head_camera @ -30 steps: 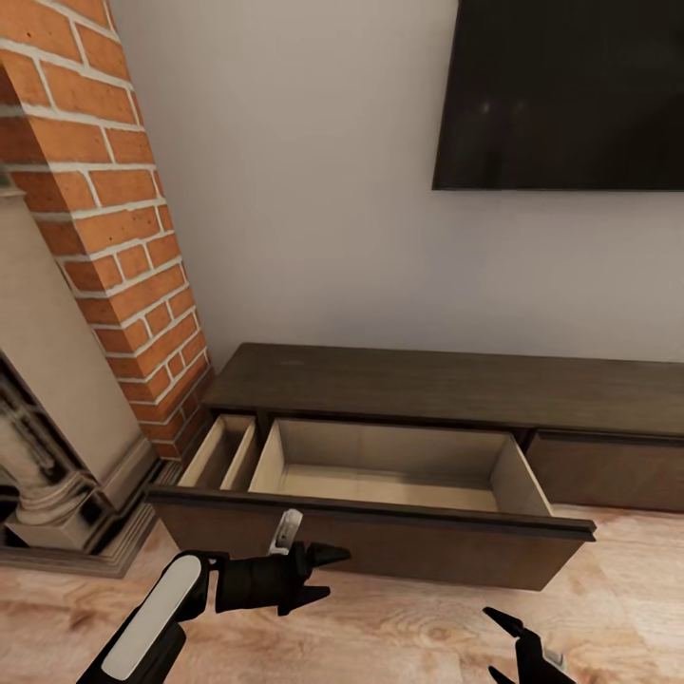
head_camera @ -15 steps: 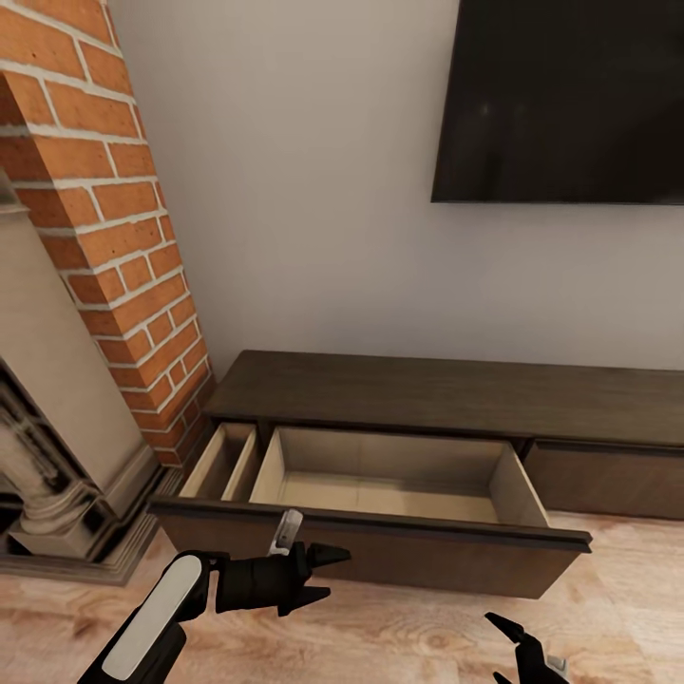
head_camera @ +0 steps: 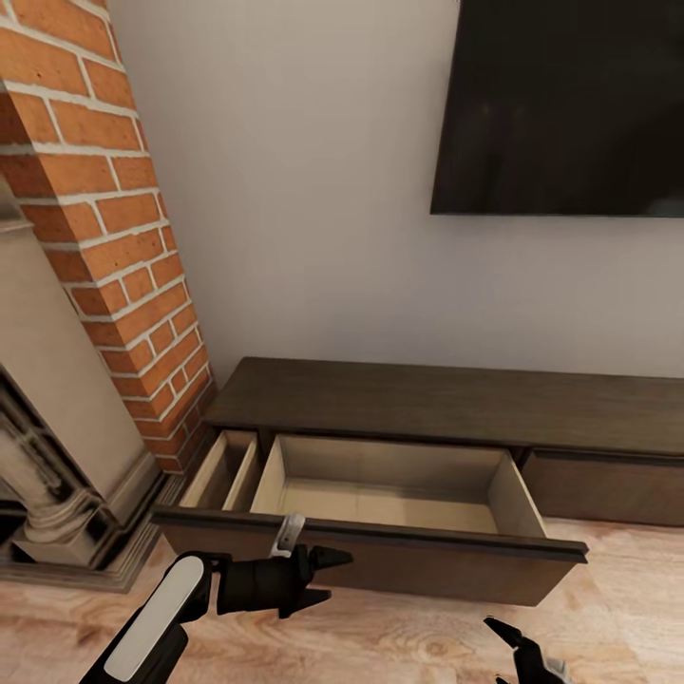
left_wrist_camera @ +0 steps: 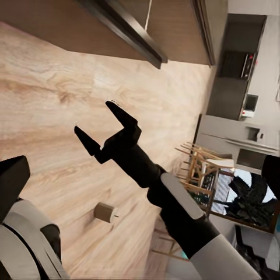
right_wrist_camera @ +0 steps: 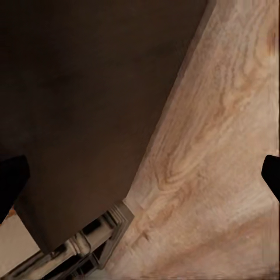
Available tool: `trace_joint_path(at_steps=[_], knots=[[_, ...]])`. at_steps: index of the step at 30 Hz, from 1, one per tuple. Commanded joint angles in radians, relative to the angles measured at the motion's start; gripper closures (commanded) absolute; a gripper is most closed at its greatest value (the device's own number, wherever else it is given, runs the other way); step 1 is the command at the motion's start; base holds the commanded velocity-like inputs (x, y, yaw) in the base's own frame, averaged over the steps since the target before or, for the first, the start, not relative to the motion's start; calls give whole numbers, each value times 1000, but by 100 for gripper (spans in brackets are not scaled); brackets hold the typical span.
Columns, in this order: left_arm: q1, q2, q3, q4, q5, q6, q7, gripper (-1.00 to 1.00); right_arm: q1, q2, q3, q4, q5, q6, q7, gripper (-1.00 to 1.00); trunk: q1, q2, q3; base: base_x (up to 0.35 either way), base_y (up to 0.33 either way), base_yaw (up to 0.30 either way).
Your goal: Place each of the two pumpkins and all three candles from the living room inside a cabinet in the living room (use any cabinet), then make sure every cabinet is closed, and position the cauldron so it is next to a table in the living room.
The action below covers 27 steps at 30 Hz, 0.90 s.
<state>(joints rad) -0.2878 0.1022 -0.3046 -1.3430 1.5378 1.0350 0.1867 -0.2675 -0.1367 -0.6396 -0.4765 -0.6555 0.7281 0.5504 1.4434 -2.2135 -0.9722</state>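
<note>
The long dark brown cabinet (head_camera: 446, 404) stands against the wall with its wide drawer (head_camera: 380, 546) pulled out; the pale interior holds nothing. One beige candle (left_wrist_camera: 105, 212) stands upright on the wood floor in the left wrist view. My left gripper (head_camera: 337, 577) hovers open and empty just in front of the drawer's front panel. My right gripper (head_camera: 494, 651) (left_wrist_camera: 96, 119) is open and empty low over the floor, before the drawer's right end. The right wrist view has its fingertips (right_wrist_camera: 11, 175) wide apart over the dark cabinet front (right_wrist_camera: 87, 105). Pumpkins, cauldron and table are out of view.
A red brick chimney (head_camera: 104, 218) and stone fireplace surround (head_camera: 57, 446) stand left of the cabinet. A black television (head_camera: 560, 104) hangs above. A second, closed front (head_camera: 608, 489) is to the right. Wooden chairs (left_wrist_camera: 201, 166) and kitchen units show far off.
The head camera has tilted up a little, so the whole picture has slid down. Both arms and the open drawer keep their places.
</note>
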Motion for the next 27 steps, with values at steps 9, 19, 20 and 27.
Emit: trace_joint_path(at_steps=[9, 19, 20, 27], knots=[[-1, 1, -5, -1, 9, -3, 104, -100, -1, -1, -8, -8, 267, -4, -18, -100, -35, 63, 27, 0, 0, 0], [-2, -31, -5, 21, 6, -3, 416, -100, -1, 5, -2, -17, 279, -4, -138, -100, -73, 133, 59, 0, 0, 0], [-2, -32, -6, 27, 6, -2, 449, -100, -1, 7, 4, -16, 282, -4, -139, -100, -77, 140, 62, 0, 0, 0], [-2, -32, -12, 43, 4, -4, 641, -100, -1, 7, 96, -16, 304, -5, -143, -100, -104, 189, 84, 0, 0, 0]])
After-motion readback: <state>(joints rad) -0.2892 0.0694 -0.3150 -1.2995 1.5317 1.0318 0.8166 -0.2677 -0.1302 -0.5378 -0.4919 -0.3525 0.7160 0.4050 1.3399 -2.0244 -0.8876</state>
